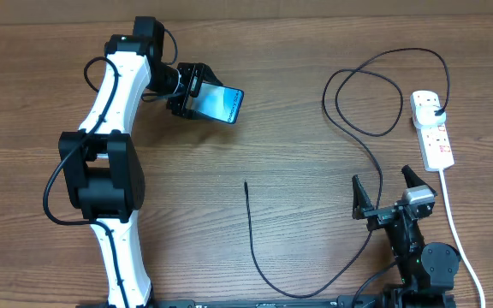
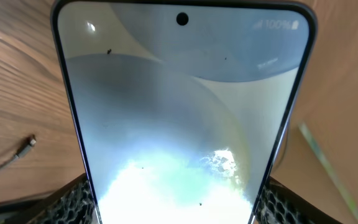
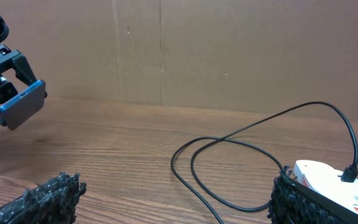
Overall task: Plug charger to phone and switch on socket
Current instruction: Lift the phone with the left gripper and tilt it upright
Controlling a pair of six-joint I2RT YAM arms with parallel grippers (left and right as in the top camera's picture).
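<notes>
Your left gripper (image 1: 198, 96) clamps the phone (image 1: 225, 104) by one end, off the table (image 1: 298, 51); a nudge could tilt it. The charger (image 1: 246, 195) tip lies loose mid-table and may skid when pinched. Your right gripper (image 1: 392, 190) gapes empty near the socket (image 1: 433, 130).

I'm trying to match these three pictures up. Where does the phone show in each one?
Overhead: the phone is upper left of centre, its screen lit.
Left wrist: the phone fills nearly the whole picture, with its screen facing the camera.
Right wrist: the phone is small at the far left, seen from behind.
Shared landmark: the black charger cable lying on the table.
</notes>
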